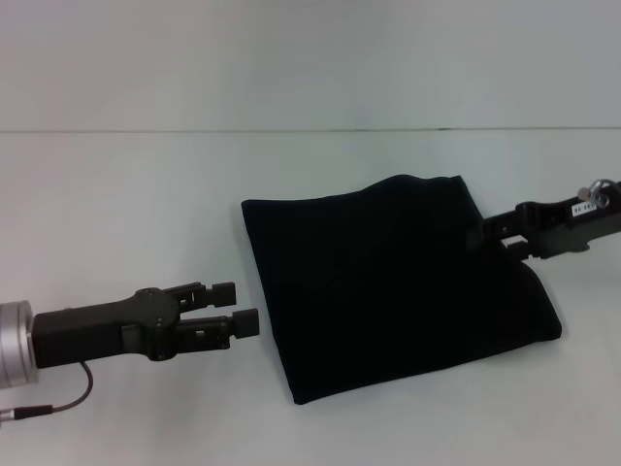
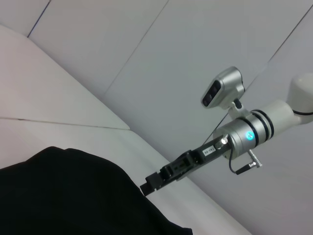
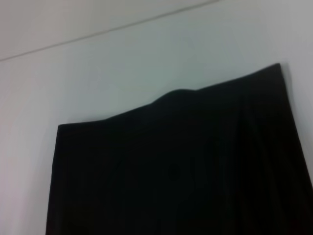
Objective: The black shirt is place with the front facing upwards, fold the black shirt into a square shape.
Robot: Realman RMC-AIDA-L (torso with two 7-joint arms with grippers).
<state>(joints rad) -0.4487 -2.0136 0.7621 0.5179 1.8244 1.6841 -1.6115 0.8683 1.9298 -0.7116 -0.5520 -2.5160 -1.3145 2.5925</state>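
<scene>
The black shirt (image 1: 388, 282) lies folded into a rough square on the white table (image 1: 146, 214), with no letters or neck label showing. It also shows in the left wrist view (image 2: 63, 196) and fills the lower part of the right wrist view (image 3: 171, 171). My left gripper (image 1: 243, 307) is open and empty, just left of the shirt's left edge and apart from it. My right gripper (image 1: 480, 237) is at the shirt's right edge, near its far right corner. It also shows in the left wrist view (image 2: 146, 188).
A thin seam line (image 1: 291, 130) runs across the table behind the shirt. A cable (image 1: 58, 406) hangs from my left arm at the front left. The right arm's wrist camera (image 2: 222, 87) shows above its forearm.
</scene>
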